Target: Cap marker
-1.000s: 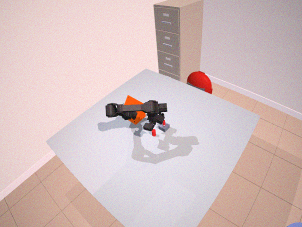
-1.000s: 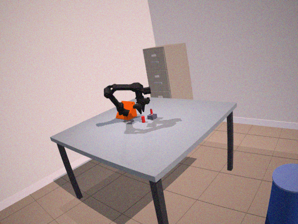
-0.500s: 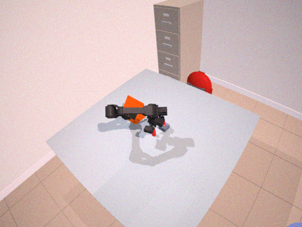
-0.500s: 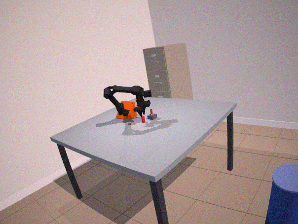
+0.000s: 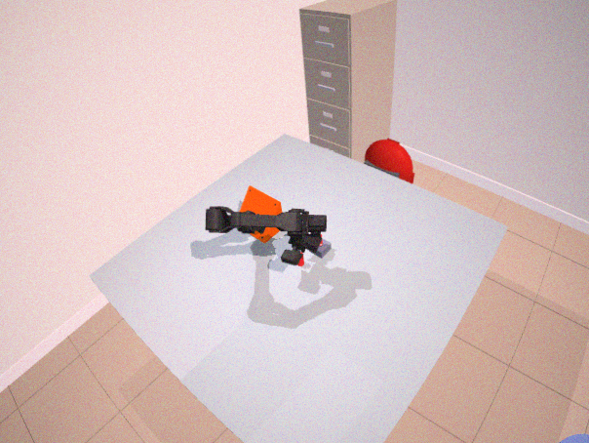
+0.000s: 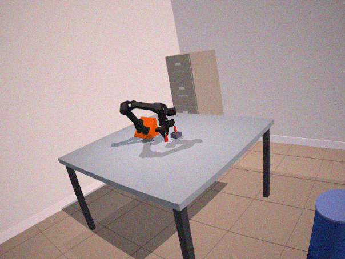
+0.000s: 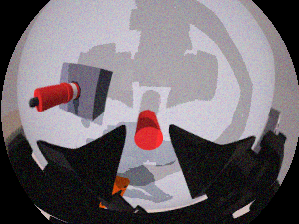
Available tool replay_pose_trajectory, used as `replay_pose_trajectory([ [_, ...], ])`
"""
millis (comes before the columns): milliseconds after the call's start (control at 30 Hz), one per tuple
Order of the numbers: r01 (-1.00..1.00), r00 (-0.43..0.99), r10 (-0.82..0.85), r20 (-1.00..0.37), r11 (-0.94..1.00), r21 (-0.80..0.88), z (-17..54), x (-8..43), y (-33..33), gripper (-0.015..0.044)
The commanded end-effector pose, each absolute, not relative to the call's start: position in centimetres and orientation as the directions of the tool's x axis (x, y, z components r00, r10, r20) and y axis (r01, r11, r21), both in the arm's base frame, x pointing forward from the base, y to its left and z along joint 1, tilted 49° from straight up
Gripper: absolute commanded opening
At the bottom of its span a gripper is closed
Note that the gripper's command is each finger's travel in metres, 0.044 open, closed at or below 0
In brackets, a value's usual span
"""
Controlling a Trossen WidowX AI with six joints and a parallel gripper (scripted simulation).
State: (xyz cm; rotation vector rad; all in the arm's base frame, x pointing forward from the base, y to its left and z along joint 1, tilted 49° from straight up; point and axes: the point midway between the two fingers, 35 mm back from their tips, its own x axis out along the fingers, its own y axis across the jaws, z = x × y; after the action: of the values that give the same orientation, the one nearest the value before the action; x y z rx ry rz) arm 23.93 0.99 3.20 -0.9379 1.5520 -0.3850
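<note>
Tool (image 7: 149, 155) half-open around upright cap (image 7: 149, 130), not gripping; marker (image 7: 55, 96) nearby.

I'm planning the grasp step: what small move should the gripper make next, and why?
Probably ease straight down a little further, then close. The gripper is open and holds nothing, and the red cap stands upright on the table between its fingers, seemingly untouched. The marker waits uncapped in its holder block beside it.

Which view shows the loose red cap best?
The wrist view: the red cylindrical cap stands large and unblocked between the open gripper fingers. In the exterior view it is tiny; in the top view the gripper mostly hides it.
</note>
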Motion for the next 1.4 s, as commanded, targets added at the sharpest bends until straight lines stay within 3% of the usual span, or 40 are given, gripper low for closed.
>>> replay_pose_trajectory([
  [0, -0.352, 0.047, -0.747, -0.663, 0.609, -0.711, 2.7, 23.8, 0.3, 0.0245],
  [333, -0.351, 0.047, -0.748, -0.662, 0.608, -0.712, 1.9, 23.7, -0.7, 0.0245],
  [500, -0.351, 0.047, -0.748, -0.662, 0.608, -0.712, 1.9, 23.8, -0.7, 0.0114],
  [767, -0.351, 0.047, -0.748, -0.662, 0.608, -0.712, 1.9, 23.8, -0.7, 0.0061],
  [867, -0.352, 0.047, -0.747, -0.663, 0.609, -0.711, 2.1, 23.8, -0.4, 0.0000],
  [1367, -0.353, 0.047, -0.745, -0.665, 0.611, -0.709, 4.5, 23.8, 2.5, 0.0000],
])
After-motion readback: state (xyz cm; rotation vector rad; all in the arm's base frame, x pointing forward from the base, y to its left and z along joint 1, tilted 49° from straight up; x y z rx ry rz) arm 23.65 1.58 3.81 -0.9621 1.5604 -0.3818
